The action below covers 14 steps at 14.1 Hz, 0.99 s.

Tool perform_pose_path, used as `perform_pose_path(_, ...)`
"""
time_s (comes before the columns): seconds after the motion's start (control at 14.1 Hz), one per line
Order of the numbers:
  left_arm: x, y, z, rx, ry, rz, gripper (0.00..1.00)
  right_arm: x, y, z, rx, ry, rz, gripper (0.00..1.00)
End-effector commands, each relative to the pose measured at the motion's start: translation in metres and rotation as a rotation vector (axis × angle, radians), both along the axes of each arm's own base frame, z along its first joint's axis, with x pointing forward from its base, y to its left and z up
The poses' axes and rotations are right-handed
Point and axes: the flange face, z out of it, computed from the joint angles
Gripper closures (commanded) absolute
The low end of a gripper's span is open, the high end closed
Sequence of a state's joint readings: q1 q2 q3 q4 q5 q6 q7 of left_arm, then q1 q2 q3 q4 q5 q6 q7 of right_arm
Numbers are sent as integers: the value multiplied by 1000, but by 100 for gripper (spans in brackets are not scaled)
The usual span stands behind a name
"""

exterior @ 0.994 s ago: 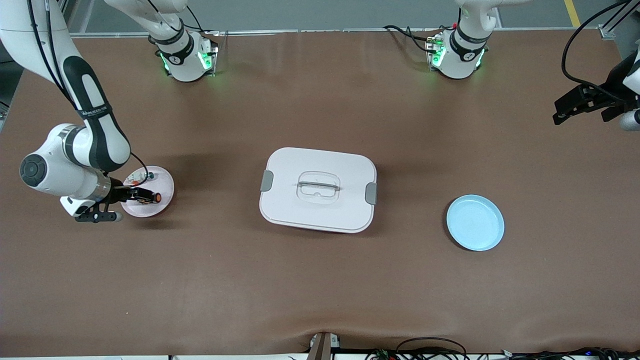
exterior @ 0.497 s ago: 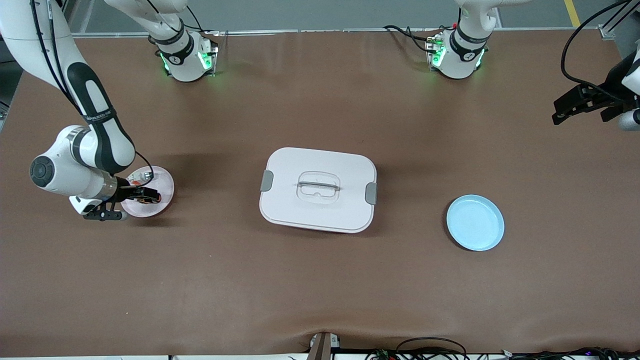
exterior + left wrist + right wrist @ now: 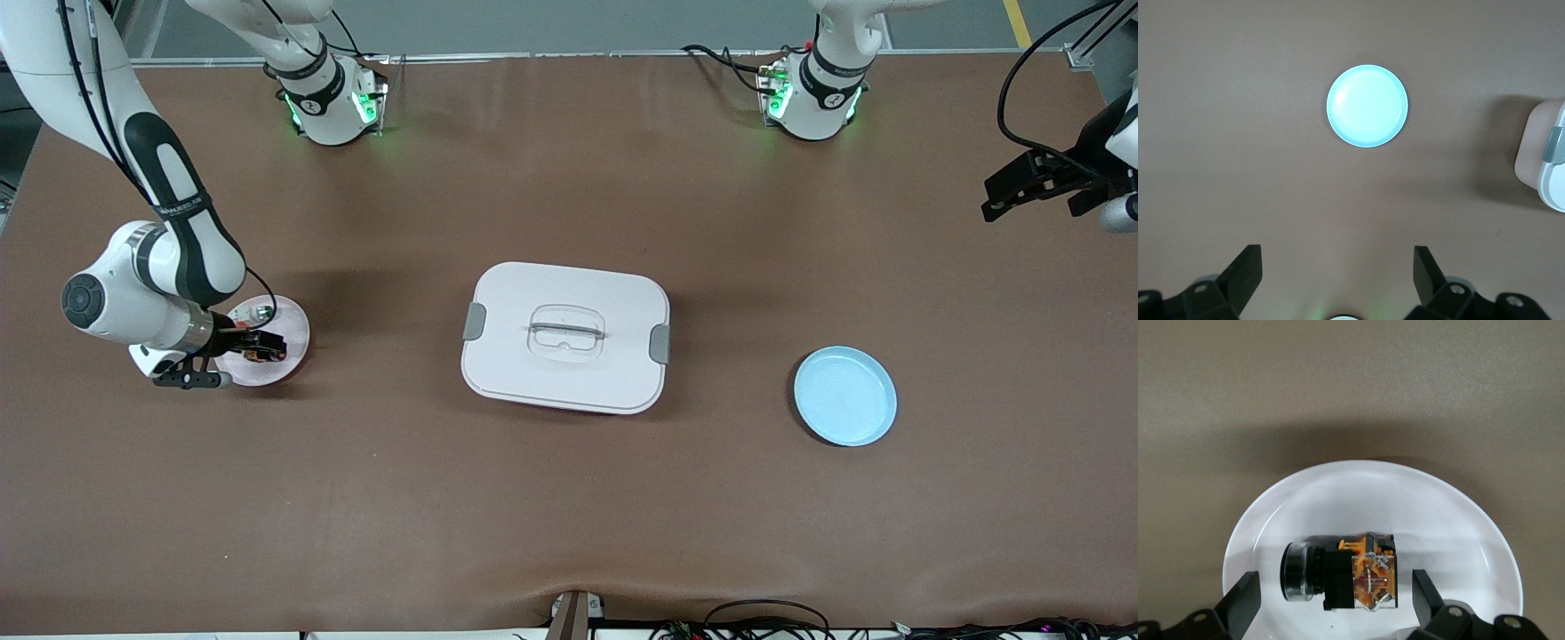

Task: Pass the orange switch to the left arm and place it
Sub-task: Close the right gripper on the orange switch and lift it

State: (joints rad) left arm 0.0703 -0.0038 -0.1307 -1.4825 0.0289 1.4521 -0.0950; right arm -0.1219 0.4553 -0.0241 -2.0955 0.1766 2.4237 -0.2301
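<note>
Right end effector is low over the pink plate at the right arm's end of the tabletop, its two fingers spread wide with one on either side of the orange switch; the right wrist view shows a clear gap between each finger and the part, so nothing is gripped. In that view the orange switch lies on its side on the plate, black body and round cap at one end, orange block at the other. A small silver-and-white part lies on the same plate, farther from the front camera than the switch.

Toward the middle of the tabletop stands the box, white, lid on, with grey latches on its two short sides. A blue plate lies toward the left arm's end, well apart from the box.

Left end effector waits high over the edge of the tabletop at the left arm's end, fingers wide apart and holding nothing; its wrist view looks down on the blue plate and a corner of the box.
</note>
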Motion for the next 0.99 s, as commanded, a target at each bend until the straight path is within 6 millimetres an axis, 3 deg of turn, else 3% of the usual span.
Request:
perform_pose_path(0.0,-3,0,6,-6,-3,-23,0,-2,2,-4,9,-8,-7,0)
perform_pose_path(0.92,-3,0,7,-6,-4,-23,0,3,-4,-12,13,-11,-27,0)
